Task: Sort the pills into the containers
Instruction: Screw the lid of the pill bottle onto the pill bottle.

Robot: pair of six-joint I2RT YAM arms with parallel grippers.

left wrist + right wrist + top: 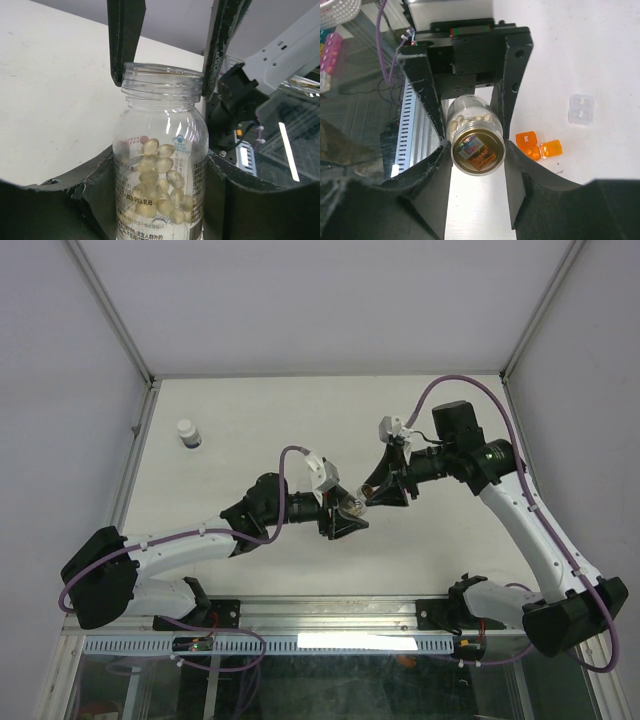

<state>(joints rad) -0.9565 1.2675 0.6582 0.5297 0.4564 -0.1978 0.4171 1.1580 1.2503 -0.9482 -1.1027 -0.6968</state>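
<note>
A clear plastic bottle point(159, 150) holding several pale tan pills point(157, 172) hangs above the table between both grippers point(354, 504). My left gripper point(160, 156) is shut on its body. My right gripper point(476, 147) is shut on its threaded neck, and its fingers point(125, 45) flank the uncapped mouth. In the right wrist view the bottle's point(476, 150) near end is a gold-rimmed circle with a printed label. In the top view the left gripper point(345, 517) and right gripper point(376, 492) meet mid-table. Stubby orange cups point(539, 147) lie on the table below. A white bottle with a dark band point(189, 433) stands far left.
A small clear plastic compartment point(581, 109) lies on the table beyond the orange cups. A metal rail point(330, 615) runs along the near edge. Off the table are a coloured pill organiser point(329, 50) and a white basket point(340, 9). Enclosure walls bound the table.
</note>
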